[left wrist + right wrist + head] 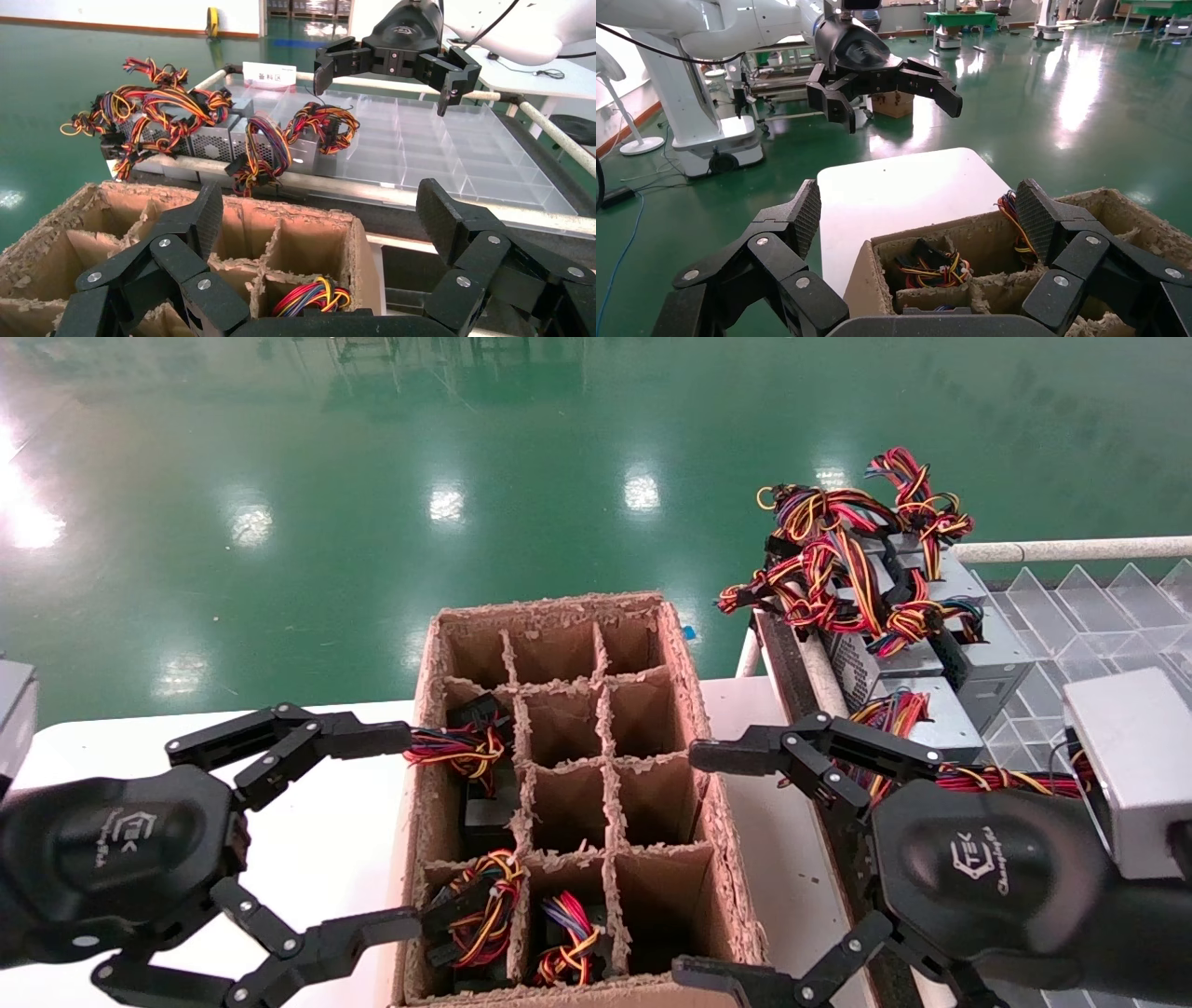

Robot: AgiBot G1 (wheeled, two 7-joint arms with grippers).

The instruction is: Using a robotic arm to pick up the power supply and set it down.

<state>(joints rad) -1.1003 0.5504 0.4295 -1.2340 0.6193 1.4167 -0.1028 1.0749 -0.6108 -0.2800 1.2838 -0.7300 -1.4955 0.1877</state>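
Power supply (941, 714) looks heavy, rigid, wires floppy; I grip nothing now. Right end effector (712, 864) wide, empty; left end effector (391, 831) wide too.

Divided box (694, 710): on the counter (112, 738), centre, between the two pincers.
Left pincer (410, 826): at the box's left wall, spread wide.
Right pincer (694, 864): at the box's right wall, spread wide.
Wire bundles (480, 905): in the box's left and near cells.
Power supplies (894, 607): clustered right of the box, behind the right pincer, on the tray (1099, 617).
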